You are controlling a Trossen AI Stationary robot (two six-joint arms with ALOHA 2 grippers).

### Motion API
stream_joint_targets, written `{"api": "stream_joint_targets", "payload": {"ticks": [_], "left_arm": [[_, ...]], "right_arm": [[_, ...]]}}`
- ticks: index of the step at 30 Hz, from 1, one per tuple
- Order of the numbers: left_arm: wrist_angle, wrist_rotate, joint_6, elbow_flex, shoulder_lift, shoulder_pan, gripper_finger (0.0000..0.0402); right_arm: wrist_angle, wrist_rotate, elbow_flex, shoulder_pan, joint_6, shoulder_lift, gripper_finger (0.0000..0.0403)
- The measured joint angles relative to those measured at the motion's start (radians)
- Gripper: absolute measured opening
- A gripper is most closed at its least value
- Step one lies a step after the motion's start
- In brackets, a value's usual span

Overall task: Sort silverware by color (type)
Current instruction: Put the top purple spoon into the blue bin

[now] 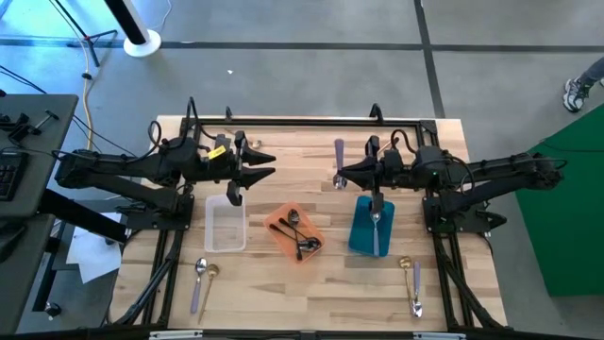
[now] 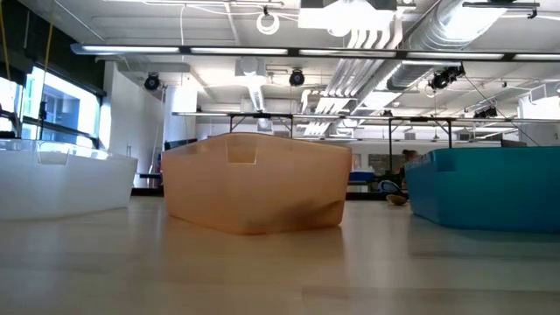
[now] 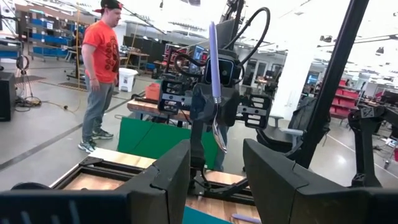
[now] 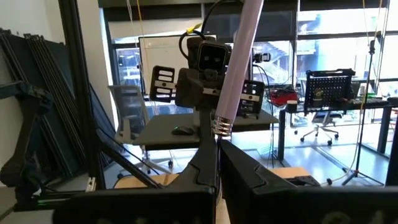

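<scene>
Three trays: clear (image 1: 226, 225), orange (image 1: 293, 232), blue (image 1: 372, 226). Right gripper (image 1: 339, 176) grips one lilac-handled spoon (image 1: 339, 156); left gripper (image 1: 271, 164) spread open, empty. Five spoons remain loose.

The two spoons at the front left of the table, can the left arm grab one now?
Probably yes: the left gripper looks open and empty, and the two spoons lie bare on its side, nothing covering them.
</scene>
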Motion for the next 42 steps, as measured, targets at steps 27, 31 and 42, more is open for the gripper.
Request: {"api": "stream_joint_targets", "payload": {"ticks": [27,31,42], "left_arm": [[-0.001,0.001,0.000,0.000,-0.001,0.000,0.0138],[0.000,0.001,0.000,0.000,-0.001,0.000,0.0138],[-0.001,-0.023,-0.001,0.000,-0.001,0.000,0.0138]], "right_arm": [[-0.030,-0.012,0.000,0.001,0.109,0.000,0.0000],[-0.068,-0.012,0.000,0.011,0.142,0.000,0.0000],[-0.549,0.034,0.000,0.157,0.523,-0.052,0.0000]]}}
